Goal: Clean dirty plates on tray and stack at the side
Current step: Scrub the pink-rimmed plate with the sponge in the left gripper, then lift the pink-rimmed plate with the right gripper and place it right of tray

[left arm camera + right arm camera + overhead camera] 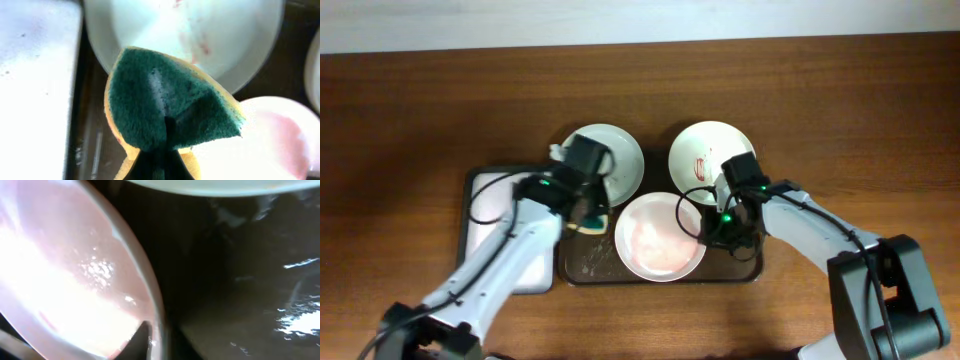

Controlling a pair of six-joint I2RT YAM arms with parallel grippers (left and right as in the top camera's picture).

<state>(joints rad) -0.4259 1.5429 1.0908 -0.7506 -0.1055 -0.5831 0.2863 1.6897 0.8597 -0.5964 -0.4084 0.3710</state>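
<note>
The dark brown tray [745,268] holds three plates. A white plate [620,155] sits at its back left with faint red marks [200,30]. A white plate [705,148] at the back right has a red sauce streak. A white plate [655,240] at the front is smeared pink all over. My left gripper [588,216] is shut on a green and yellow sponge [170,100], held over the tray between the back left and front plates. My right gripper [708,226] is shut on the front plate's right rim [159,325].
A smaller white-lined tray [500,215] lies left of the brown tray, under my left arm. Bare brown tabletop [840,110] surrounds both trays. Wet streaks show on the brown tray's floor [295,325].
</note>
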